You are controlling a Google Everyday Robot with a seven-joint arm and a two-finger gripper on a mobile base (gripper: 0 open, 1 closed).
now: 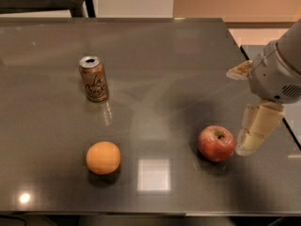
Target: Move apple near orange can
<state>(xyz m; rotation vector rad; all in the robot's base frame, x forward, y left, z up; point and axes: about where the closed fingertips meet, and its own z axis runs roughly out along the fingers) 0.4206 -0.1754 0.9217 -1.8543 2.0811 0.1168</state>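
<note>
The orange can point(94, 79) is standing upright toward the left rear of the dark worktop point(164, 51). A plain orange fruit point(103, 157) is sitting nearer the front edge, apart from it. Further right, the apple point(216, 143) is resting stem-up, well apart from the can. At the far right the claw point(254, 131) is hanging just beside the apple's right flank, its tip still well above the surface. It is spread wide. The step in hand is looking like the approach to the grasp. To do it well, the claw should be centring on the apple's widest part before closing, since a round fruit nudged off-centre is likely to go rolling away.
</note>
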